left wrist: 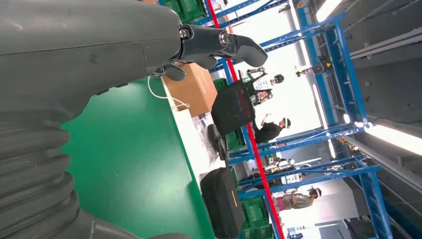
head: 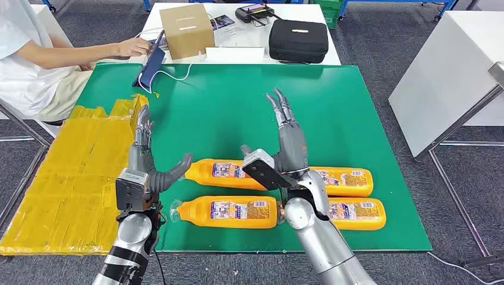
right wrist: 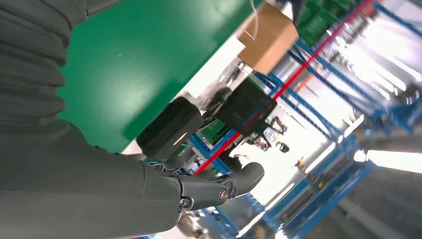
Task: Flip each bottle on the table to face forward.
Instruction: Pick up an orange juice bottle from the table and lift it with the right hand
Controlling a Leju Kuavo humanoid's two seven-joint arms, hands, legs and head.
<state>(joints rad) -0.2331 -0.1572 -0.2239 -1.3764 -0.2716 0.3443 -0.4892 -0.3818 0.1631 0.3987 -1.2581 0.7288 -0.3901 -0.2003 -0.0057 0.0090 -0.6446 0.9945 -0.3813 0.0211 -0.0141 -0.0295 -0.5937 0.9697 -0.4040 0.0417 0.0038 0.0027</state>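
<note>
Several orange bottles lie on their sides on the green mat (head: pixel 356 107), labels up. The near left bottle (head: pixel 229 212) and the far left bottle (head: pixel 223 171) point their caps left. The far right bottle (head: pixel 346 180) and the near right bottle (head: pixel 357 214) are partly hidden behind my right arm. My left hand (head: pixel 145 163) hovers open at the mat's left edge, thumb reaching toward the far left bottle's cap. My right hand (head: pixel 288 133) is raised above the bottles, fingers straight and spread, holding nothing. The left wrist view shows the thumb (left wrist: pixel 219 45) over the mat (left wrist: pixel 129 164).
A person in white sits at the back left with a hand (head: pixel 134 47) on a tablet (head: pixel 151 65). The white table behind holds a cardboard box (head: pixel 186 29) and a black case (head: pixel 298 40). Yellow taped padding (head: pixel 71 178) lies left of the mat. A white table (head: pixel 451 71) stands right.
</note>
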